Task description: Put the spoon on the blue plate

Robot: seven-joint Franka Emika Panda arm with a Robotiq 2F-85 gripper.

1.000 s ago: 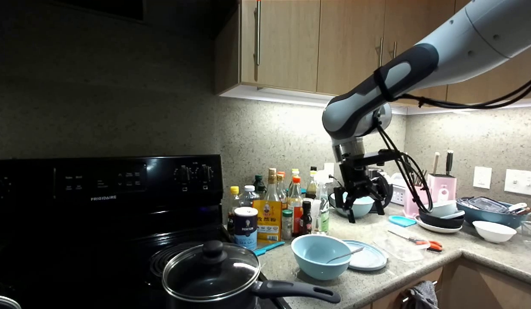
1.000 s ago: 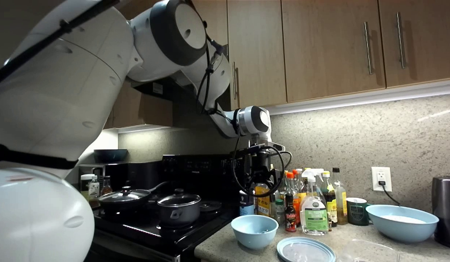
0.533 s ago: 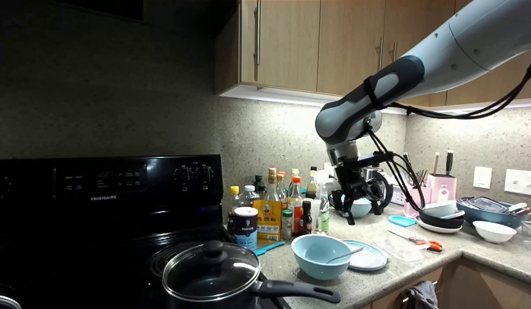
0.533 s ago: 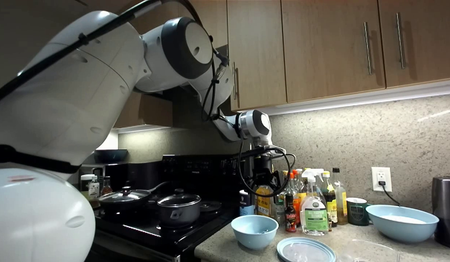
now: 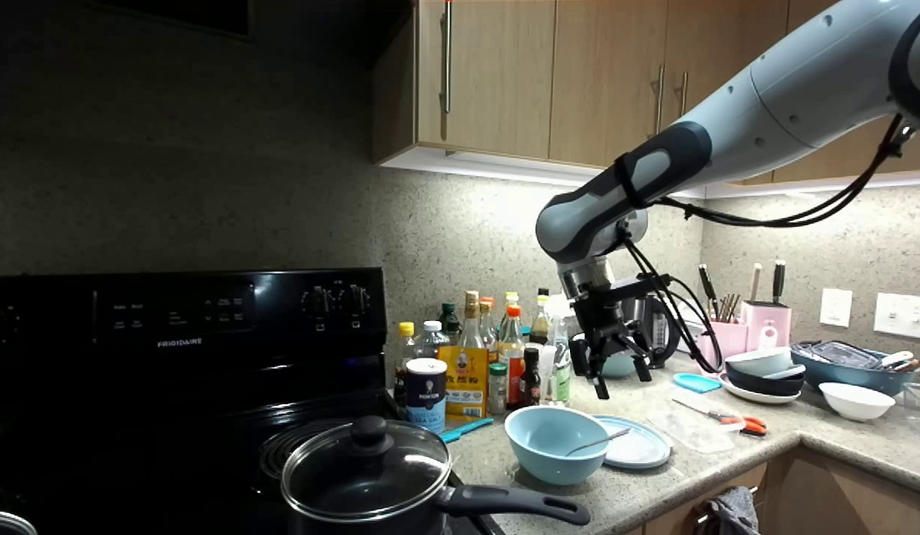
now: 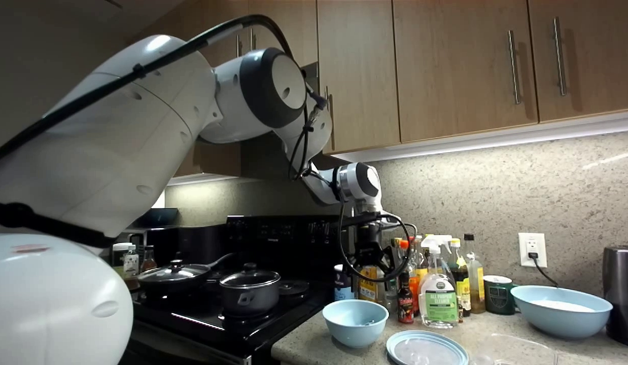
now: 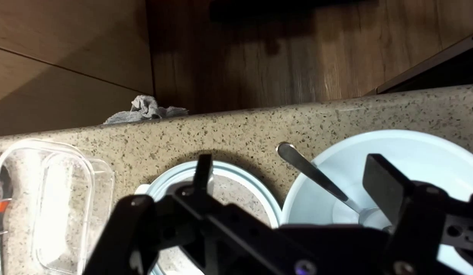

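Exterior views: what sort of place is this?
A kitchen, probably a home one: a black stove carrying a lidded pot, wall cabinets, and a cluster of bottles beside the stove.

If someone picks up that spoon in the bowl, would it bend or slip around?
The spoon would likely stay stiff: its gray sheen suggests metal. It may slide or swivel if nudged, since it leans with one end poking out past the light-blue bowl. Being slim, it could also twist if pinched near one end.
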